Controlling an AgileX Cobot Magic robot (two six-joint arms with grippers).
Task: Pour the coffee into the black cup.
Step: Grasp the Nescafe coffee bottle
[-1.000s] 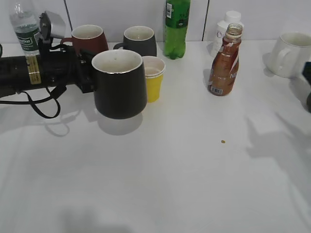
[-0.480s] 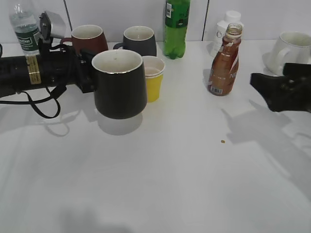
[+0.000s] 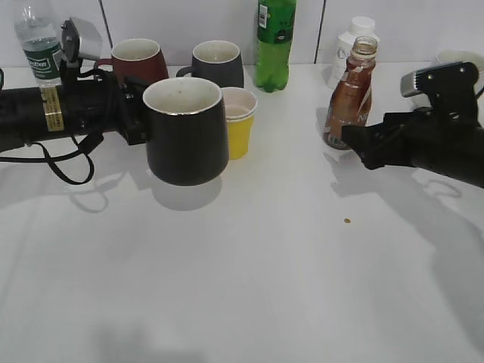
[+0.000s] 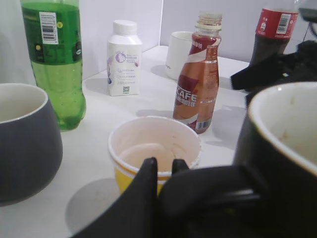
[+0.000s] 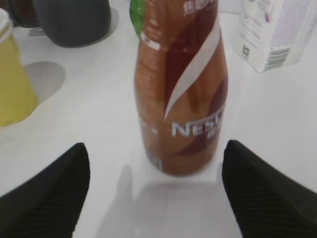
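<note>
Two arms at work — the left gripper (image 3: 140, 113) holds the glossy black mug (image 3: 186, 130) aloft by its handle. The right gripper (image 5: 154, 191), farther right a second ago, has arrived wide open before the uncapped brown coffee bottle (image 3: 350, 94) standing on the white table (image 3: 265, 287) — grasp pending.

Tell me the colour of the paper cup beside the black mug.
Yellow outside, pale inside; clearest in the left wrist view.

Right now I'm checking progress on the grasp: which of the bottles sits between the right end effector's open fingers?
The coffee bottle, brown with no cap. The right end effector flanks it, not yet touching. The green bottle and white bottle stand behind it.
</note>
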